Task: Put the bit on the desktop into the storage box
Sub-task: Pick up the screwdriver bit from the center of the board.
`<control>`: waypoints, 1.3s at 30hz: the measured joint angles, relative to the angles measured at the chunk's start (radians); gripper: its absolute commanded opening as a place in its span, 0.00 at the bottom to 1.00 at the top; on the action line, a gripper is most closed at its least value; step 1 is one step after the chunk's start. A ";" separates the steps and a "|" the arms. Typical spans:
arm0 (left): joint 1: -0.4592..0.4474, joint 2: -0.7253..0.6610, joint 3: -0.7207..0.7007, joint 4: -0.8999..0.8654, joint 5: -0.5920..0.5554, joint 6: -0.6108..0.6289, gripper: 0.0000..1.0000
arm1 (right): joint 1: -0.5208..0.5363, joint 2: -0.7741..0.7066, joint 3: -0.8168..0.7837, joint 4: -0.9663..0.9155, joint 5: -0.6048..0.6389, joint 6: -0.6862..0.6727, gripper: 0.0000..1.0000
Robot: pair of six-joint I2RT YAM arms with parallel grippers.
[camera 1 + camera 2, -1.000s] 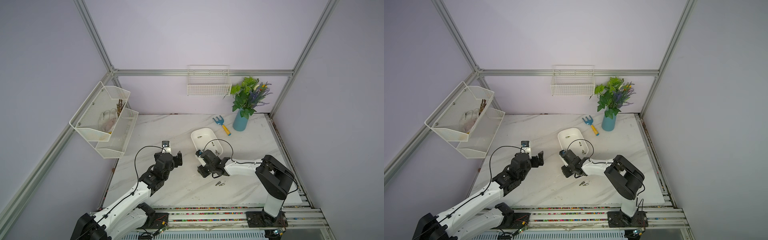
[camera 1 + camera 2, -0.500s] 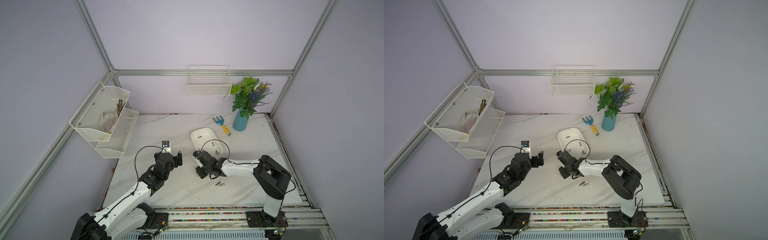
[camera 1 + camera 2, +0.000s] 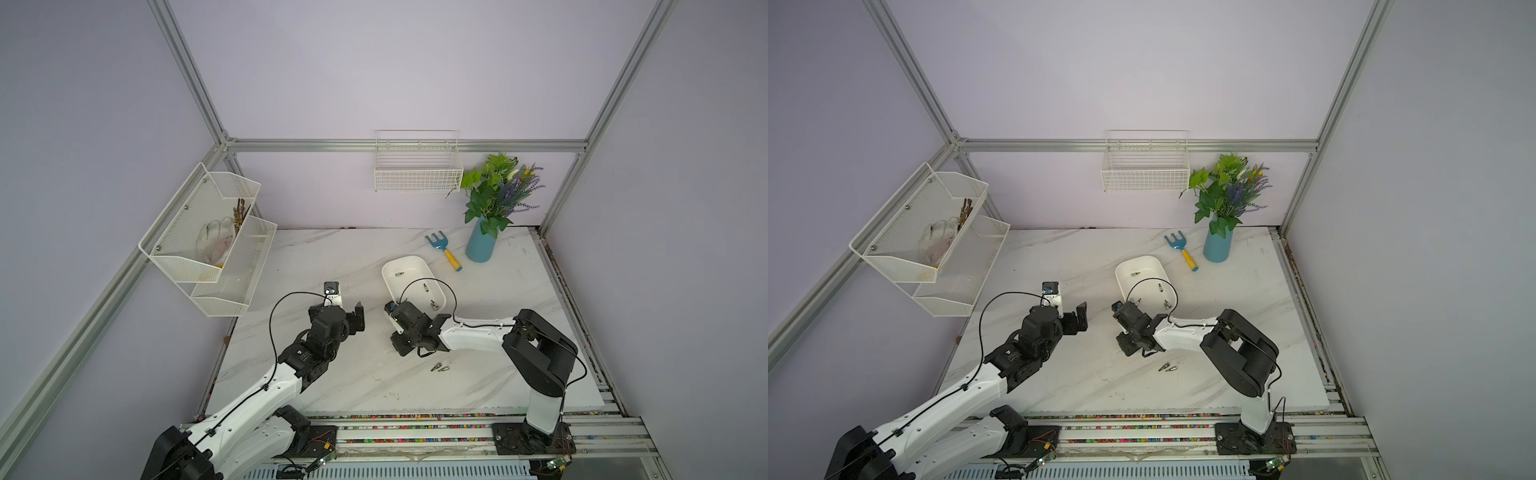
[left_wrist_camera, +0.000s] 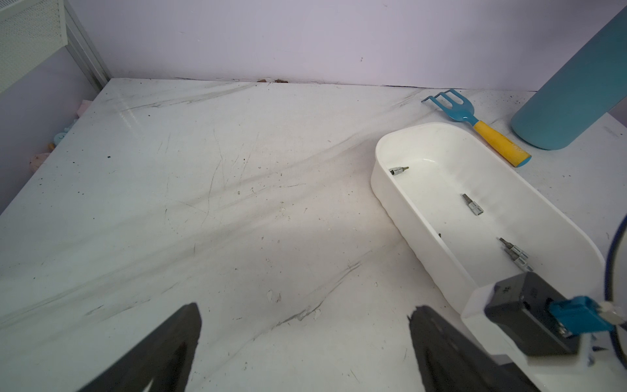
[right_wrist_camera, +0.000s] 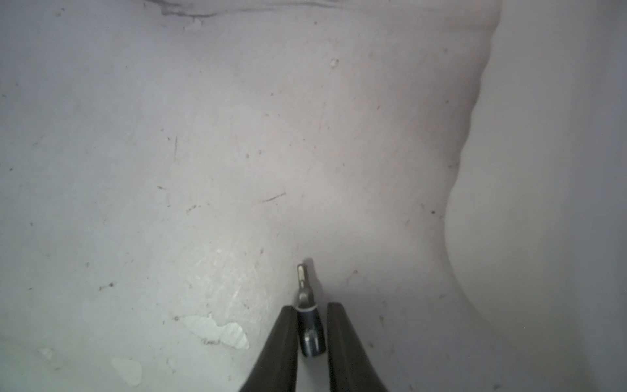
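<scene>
A small metal bit lies on the marble desktop between the fingers of my right gripper, which is closing on its dark shank. In both top views the right gripper points down at the desktop just in front of the storage box, a white shallow tub holding several bits. Two more bits lie close together on the desktop nearer the front. My left gripper hovers open and empty to the left of the box.
A blue rake with a yellow handle and a blue vase of flowers stand behind the box. A white wire basket hangs on the back wall. A two-tier mesh rack is on the left wall.
The right gripper has shifted slightly left and its jaws have closed in on the bit. The left arm has not moved.
</scene>
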 measured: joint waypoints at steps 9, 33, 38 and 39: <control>0.000 0.000 0.000 0.000 0.000 0.000 1.00 | 0.006 0.000 0.011 -0.016 0.023 0.000 0.04; 0.001 0.000 0.000 0.000 0.000 0.000 1.00 | 0.007 -0.061 0.009 -0.071 0.043 0.027 0.14; 0.001 0.000 0.000 0.000 0.000 0.000 1.00 | 0.007 -0.035 0.021 -0.100 0.045 0.027 0.15; 0.001 0.000 0.000 0.000 0.000 0.000 1.00 | 0.007 -0.027 0.028 -0.107 0.046 0.028 0.16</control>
